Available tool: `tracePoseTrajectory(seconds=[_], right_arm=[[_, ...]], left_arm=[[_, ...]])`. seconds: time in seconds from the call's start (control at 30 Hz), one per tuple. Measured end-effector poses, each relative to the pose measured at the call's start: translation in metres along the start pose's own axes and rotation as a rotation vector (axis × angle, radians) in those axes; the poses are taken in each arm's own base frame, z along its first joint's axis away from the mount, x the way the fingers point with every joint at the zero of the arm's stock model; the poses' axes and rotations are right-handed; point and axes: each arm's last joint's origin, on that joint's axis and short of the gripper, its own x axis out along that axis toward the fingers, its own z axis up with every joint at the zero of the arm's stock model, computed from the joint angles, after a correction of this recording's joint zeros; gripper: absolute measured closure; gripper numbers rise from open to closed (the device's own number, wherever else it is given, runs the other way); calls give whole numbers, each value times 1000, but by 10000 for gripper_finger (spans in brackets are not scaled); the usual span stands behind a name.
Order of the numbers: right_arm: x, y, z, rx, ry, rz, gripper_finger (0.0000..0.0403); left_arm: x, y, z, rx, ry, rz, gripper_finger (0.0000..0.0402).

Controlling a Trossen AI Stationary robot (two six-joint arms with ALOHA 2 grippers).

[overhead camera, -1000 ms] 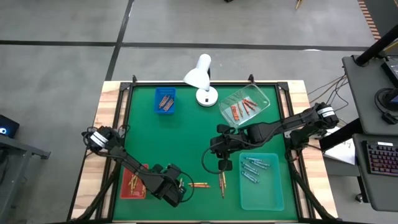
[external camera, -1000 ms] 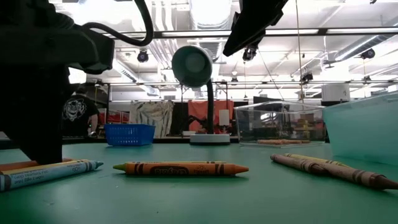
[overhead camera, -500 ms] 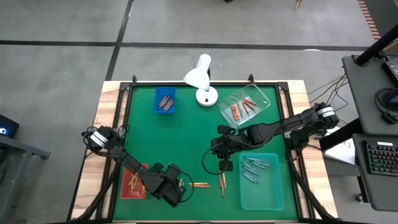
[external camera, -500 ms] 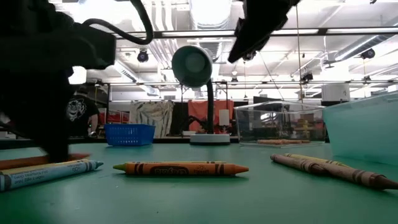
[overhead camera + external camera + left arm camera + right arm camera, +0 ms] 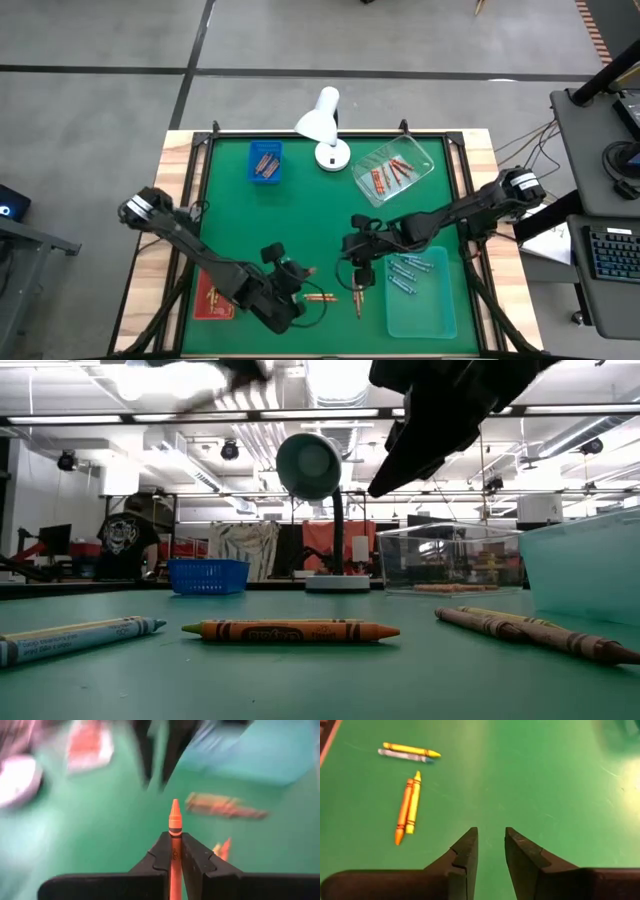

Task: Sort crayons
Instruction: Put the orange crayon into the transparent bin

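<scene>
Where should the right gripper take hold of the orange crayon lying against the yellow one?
From straight above, near the orange crayon's end that juts past the yellow crayon. It lies flat on the mat, and along the rest the yellow one likely blocks a finger.

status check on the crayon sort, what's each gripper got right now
Left gripper shut on an orange crayon, lifted off the mat. Right gripper open and empty, above the loose crayons near the teal tray. Nothing in the way.
</scene>
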Motion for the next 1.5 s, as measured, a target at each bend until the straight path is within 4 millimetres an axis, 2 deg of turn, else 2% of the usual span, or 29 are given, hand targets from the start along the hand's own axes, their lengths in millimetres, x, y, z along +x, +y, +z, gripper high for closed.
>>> tracePoseTrajectory(seconds=[0.13, 0.23, 0.33, 0.5, 0.63, 0.73, 0.97, 1.13, 1.33, 1.5], right_arm=[[4, 5, -4, -23, -89, 30, 314], [5, 11, -2, -68, -215, 63, 317], [3, 19, 1, -121, -345, 90, 320], [1, 29, 7, -181, -547, 123, 318], [7, 31, 12, -198, -676, 118, 309], [14, 33, 18, -215, -711, 110, 293], [17, 35, 41, -214, -764, 21, 232], [15, 31, 58, -216, -795, -3, 208], [19, 25, 66, -244, -773, -36, 216], [18, 26, 66, -260, -779, -40, 262]], left_arm=[[-22, 2, 26, 168, -203, -124, 400], [-30, 7, 31, 265, -346, -163, 400], [-29, 18, 24, 294, -449, -187, 400], [-19, 37, -1, 232, -614, -251, 400], [-16, 49, -19, 170, -800, -287, 400], [-16, 57, -31, 164, -898, -301, 400], [-14, 69, -44, 142, -938, -308, 400], [-14, 70, -41, 152, -953, -290, 400], [-14, 70, -35, 169, -968, -263, 400], [-13, 71, -36, 176, -962, -259, 400]])
